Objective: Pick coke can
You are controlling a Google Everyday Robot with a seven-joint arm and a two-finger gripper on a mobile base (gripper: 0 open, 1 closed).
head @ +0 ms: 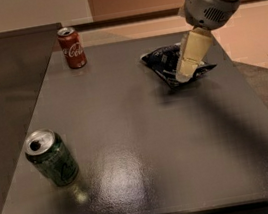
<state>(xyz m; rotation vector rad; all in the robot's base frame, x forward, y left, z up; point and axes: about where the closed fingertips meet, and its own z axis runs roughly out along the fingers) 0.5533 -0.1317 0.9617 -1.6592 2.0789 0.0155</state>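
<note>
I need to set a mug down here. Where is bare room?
Widest bare patch of the table: middle and front right, between the green can and the dark bag. Also free: the back strip between the coke can and the bag. Crowded at the bag, where the gripper hangs over it.

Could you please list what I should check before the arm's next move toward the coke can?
1. Small red cylindrical coke can upright at the dark grey table's far left: ok.
2. Pincer lined up with it: not ok, it hangs over the crumpled dark blue snack bag.
3. Pincer apart from that bag: cannot tell.
4. Straight path from pincer to coke can free: ok.
5. Green metal can far from coke can: ok.
</note>
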